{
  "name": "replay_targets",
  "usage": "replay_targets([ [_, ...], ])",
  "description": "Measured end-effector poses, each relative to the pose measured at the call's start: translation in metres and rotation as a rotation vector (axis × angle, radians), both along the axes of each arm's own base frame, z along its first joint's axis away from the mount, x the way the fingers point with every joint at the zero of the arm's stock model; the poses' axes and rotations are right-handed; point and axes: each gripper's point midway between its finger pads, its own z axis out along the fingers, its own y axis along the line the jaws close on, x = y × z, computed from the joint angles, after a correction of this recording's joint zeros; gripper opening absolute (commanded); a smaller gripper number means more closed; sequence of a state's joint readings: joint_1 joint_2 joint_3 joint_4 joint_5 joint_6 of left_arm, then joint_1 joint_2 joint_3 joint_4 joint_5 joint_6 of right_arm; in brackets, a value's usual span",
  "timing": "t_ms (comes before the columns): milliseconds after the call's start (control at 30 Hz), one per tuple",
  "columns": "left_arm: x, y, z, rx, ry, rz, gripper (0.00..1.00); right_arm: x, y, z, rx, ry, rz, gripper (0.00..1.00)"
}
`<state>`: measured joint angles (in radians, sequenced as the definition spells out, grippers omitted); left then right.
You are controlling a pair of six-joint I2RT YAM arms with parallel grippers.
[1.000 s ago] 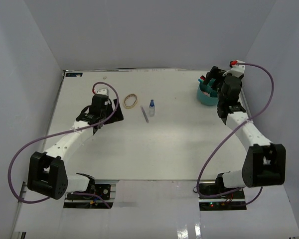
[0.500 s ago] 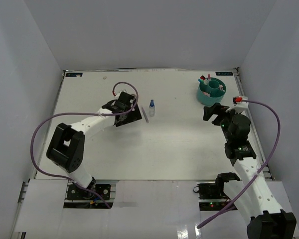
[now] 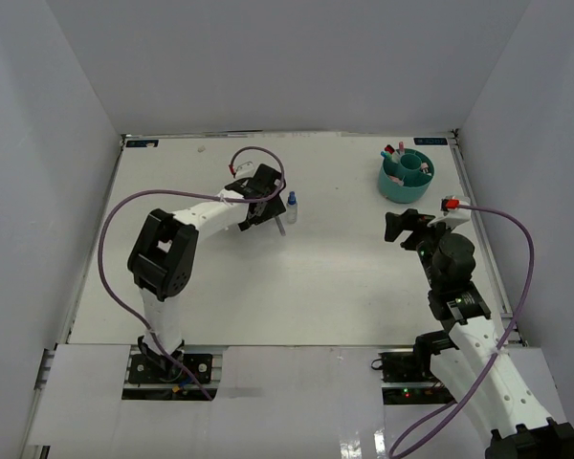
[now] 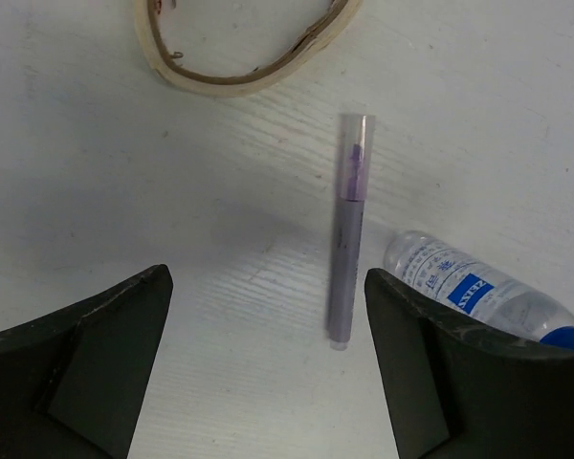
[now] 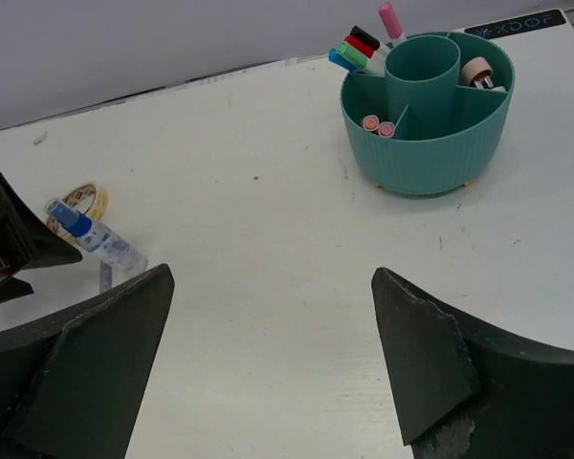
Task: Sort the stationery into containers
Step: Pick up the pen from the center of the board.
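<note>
**While both end effectors gape, three items are loose left of the organiser**

Though it sits closest to the arm bases, the right end effector [image 3: 407, 228] has its jaws wide apart over bare tabletop [image 3: 325, 287]. It hangs on the near side of the teal desk organiser [image 5: 426, 158], apart from it.

Farther back and well to the left of the organiser, the left end effector [image 4: 266, 287] hangs with its jaws spread wide above a thin clear pen [image 4: 346, 229]. The pen lies flat on the tabletop, in line with the gap between the fingers. A small clear blue-capped bottle [image 4: 459, 287] stands upright just beside the pen, on the organiser's side. A roll of tan tape lies flat on the pen's other side, away from the organiser.

Farthest back, the organiser stands upright. Capped pens [image 5: 359, 48] in blue, green, red and pink lean out of its far-left compartment. Two pink round ends [image 5: 378, 124] show in the near compartment, beside the central well.
</note>
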<state>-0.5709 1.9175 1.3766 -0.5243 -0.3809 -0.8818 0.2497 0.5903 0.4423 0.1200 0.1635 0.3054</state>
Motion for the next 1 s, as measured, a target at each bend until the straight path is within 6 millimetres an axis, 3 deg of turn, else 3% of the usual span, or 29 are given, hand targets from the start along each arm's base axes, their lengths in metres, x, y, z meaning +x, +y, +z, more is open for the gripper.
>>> replay_targets([
  [233, 0.011, -0.011, -0.016, 0.027, 0.01, 0.005, 0.88, -0.001, -0.002, 0.002, -0.004, -0.008, -0.022, 0.9],
  [400, 0.008, -0.011, -0.03, 0.052, 0.04, 0.003, 0.81, -0.001, -0.003, 0.004, -0.004, -0.016, -0.03, 0.9],
  [600, 0.009, -0.01, -0.032, 0.066, 0.044, 0.002, 0.71, -0.001, -0.004, 0.004, -0.005, -0.017, -0.039, 0.9],
  [867, 0.005, -0.002, -0.035, 0.107, 0.053, 0.002, 0.4, -0.002, -0.004, 0.005, -0.006, -0.02, -0.041, 0.9],
  [1000, -0.003, 0.007, -0.036, 0.119, 0.044, 0.011, 0.31, -0.002, -0.004, 0.005, -0.007, -0.021, -0.041, 0.9],
])
